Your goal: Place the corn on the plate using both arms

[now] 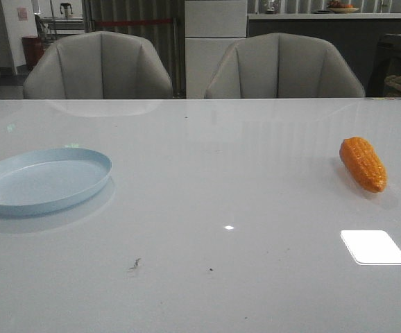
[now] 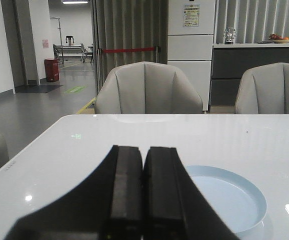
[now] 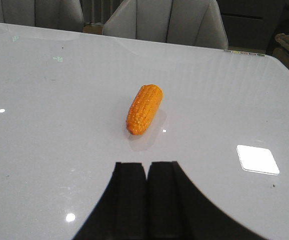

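Observation:
The orange corn (image 1: 363,164) lies on its side on the white table at the right, also in the right wrist view (image 3: 144,108). The pale blue plate (image 1: 42,180) sits at the left, empty, and shows in the left wrist view (image 2: 234,197). Neither arm shows in the front view. My left gripper (image 2: 144,152) is slightly open and empty, beside the plate's near edge. My right gripper (image 3: 147,167) is slightly open and empty, a short way back from the corn's tapered end.
Two grey chairs (image 1: 100,66) (image 1: 284,66) stand behind the table's far edge. A bright light reflection (image 1: 372,247) lies on the table (image 1: 214,173) near the front right.

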Robot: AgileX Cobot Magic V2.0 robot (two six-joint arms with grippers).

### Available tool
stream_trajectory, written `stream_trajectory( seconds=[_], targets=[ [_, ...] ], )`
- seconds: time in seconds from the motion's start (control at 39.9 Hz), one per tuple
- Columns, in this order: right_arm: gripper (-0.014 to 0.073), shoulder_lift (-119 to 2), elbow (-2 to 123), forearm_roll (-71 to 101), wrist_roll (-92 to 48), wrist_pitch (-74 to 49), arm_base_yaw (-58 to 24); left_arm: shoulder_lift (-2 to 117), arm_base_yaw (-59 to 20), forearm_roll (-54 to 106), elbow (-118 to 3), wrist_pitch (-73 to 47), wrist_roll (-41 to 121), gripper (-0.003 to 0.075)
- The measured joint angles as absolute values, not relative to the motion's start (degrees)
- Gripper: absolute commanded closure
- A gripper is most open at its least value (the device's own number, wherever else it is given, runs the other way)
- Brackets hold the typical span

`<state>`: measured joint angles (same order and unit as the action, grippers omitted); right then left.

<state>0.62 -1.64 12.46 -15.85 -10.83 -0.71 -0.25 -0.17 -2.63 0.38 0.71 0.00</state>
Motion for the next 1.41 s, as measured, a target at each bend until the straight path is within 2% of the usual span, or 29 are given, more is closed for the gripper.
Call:
stream_trajectory(
  seconds=[0.85, 1.41],
  targets=[
    [0.0536, 0.62, -1.64, 12.46, -15.85, -10.4, -0.71, -0.25, -0.17, -2.63, 0.38, 0.95, 0.0, 0.0631],
    [0.0536, 0.62, 1.1, 13.25, -14.14, 3.09, -0.71, -0.25, -0.17, -2.63, -0.06, 12.45, 0.0, 0.0631]
  ],
)
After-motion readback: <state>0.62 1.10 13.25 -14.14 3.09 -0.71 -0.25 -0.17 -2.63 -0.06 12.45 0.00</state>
